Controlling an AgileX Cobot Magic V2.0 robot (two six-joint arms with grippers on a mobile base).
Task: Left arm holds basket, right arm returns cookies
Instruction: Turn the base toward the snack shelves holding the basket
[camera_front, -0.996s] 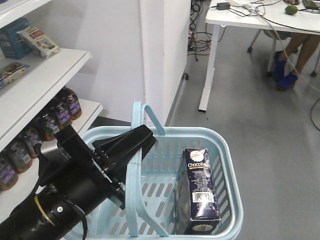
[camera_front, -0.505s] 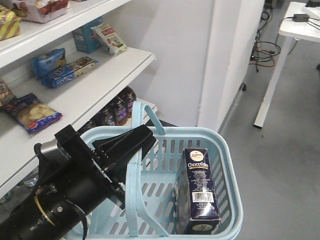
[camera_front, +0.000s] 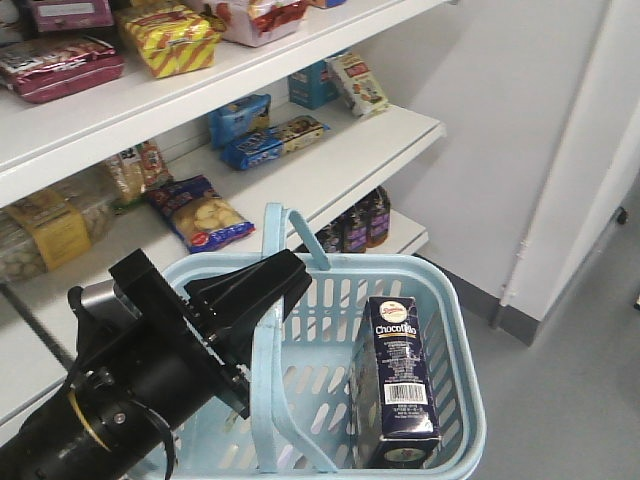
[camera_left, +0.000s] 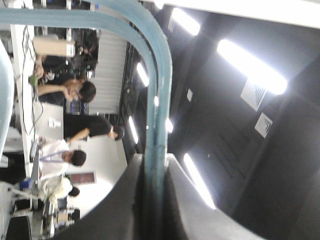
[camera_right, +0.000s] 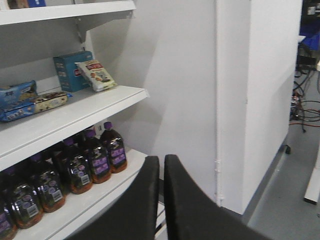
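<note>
one second on: shelves (camera_front: 380, 135) now fill the view; left gripper (camera_left: 152, 172) stays clamped on the basket (camera_front: 455, 300) handle, cookies (camera_front: 400, 370) upright inside; right gripper (camera_right: 161, 167) closed, empty, so the return has not begun.

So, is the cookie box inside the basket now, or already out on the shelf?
Inside. The cookie carton stands upright in the basket, against its right wall; it is not on any shelf.
</note>
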